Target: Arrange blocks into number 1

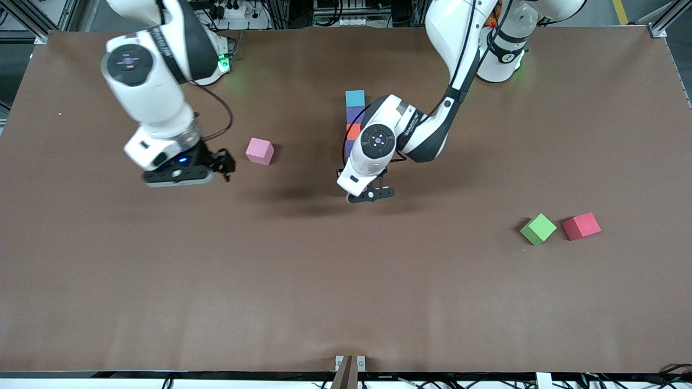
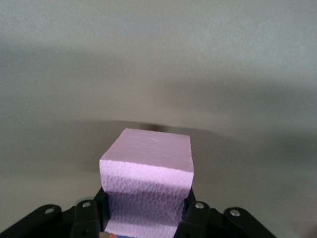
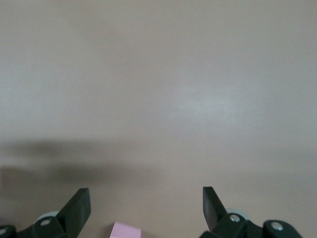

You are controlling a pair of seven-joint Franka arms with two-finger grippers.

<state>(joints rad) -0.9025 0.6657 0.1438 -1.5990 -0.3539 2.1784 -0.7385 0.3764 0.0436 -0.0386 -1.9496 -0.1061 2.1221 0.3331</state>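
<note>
A column of blocks lies mid-table: light blue [image 1: 355, 98] farthest from the front camera, then purple [image 1: 354, 114], then orange [image 1: 352, 131]. A purple sliver [image 1: 348, 147] shows just nearer, at the left arm's edge. My left gripper [image 1: 372, 193] hangs low at the column's near end. It is shut on a pink block [image 2: 148, 163], which my hand hides in the front view. Another pink block [image 1: 260, 151] sits apart, toward the right arm's end. My right gripper [image 1: 224, 165] hovers open beside it, and pink [image 3: 126, 231] peeks between its fingers [image 3: 81, 203].
A green cube [image 1: 538, 228] and a red cube [image 1: 581, 226] lie side by side toward the left arm's end, nearer the front camera than the column. The brown table [image 1: 346, 302] stretches wide on the camera's side.
</note>
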